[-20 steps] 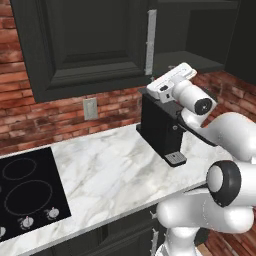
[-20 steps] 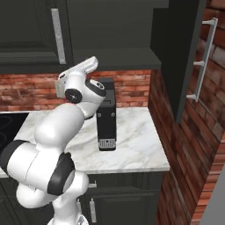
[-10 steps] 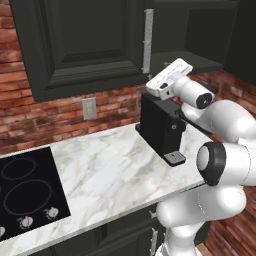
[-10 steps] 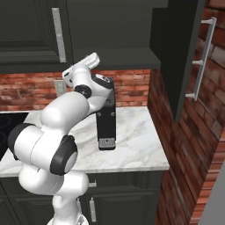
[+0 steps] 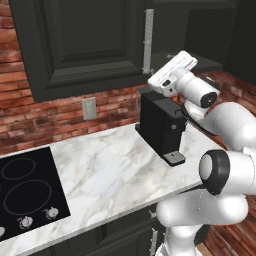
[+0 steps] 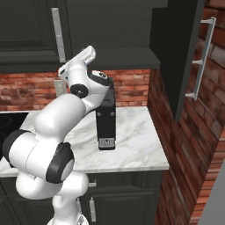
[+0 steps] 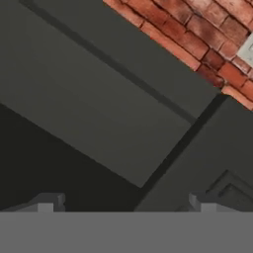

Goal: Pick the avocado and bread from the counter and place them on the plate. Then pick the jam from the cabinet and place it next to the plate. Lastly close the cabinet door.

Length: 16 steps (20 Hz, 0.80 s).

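Tool (image 7: pixel 126 202) wide open, holding nothing, raised above the coffee machine (image 5: pixel 161 126) and aimed forward into the open cabinet (image 7: pixel 99 99). Open cabinet door (image 6: pixel 176 52) off to the arm's right. Can't spot the jam; presumably inside, above the tool.

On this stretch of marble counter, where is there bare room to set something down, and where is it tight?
The counter is bare between the black cooktop and the coffee machine, from the brick wall to the front edge. In the right base view another bare patch runs from the machine to the brick side wall. It is crowded around the machine, where the arm passes close by.
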{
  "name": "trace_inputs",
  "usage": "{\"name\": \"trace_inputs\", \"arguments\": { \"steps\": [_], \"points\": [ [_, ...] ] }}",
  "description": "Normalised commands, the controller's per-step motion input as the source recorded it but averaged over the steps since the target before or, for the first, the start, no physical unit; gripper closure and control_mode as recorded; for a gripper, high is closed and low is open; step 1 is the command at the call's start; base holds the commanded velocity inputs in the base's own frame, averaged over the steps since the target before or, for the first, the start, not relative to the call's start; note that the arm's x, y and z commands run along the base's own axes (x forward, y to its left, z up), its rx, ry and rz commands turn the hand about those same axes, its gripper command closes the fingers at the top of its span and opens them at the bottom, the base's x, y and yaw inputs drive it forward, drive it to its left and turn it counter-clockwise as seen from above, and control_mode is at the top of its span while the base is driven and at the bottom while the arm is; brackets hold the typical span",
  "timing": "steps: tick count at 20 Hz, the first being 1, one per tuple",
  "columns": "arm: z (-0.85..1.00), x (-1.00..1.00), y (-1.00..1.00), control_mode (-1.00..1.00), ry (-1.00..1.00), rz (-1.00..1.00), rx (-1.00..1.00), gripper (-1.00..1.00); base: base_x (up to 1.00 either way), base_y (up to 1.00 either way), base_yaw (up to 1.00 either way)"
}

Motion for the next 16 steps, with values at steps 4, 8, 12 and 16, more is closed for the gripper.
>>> {"name": "trace_inputs", "arguments": {
  "steps": [4,8,12,16],
  "points": [
    [0.65,-0.54,0.00,-1.00,-0.09,0.01,0.00,-1.00,0.00,0.00,0.00],
    [0.42,-0.44,-0.09,-1.00,0.00,0.00,0.00,-1.00,0.00,0.00,0.00],
    [0.05,-0.65,-0.44,-1.00,0.03,0.00,0.00,-1.00,0.00,0.00,0.00],
    [0.05,-0.71,-0.64,-1.00,0.13,-0.03,0.05,-1.00,0.00,0.00,0.00]
  ]
}}
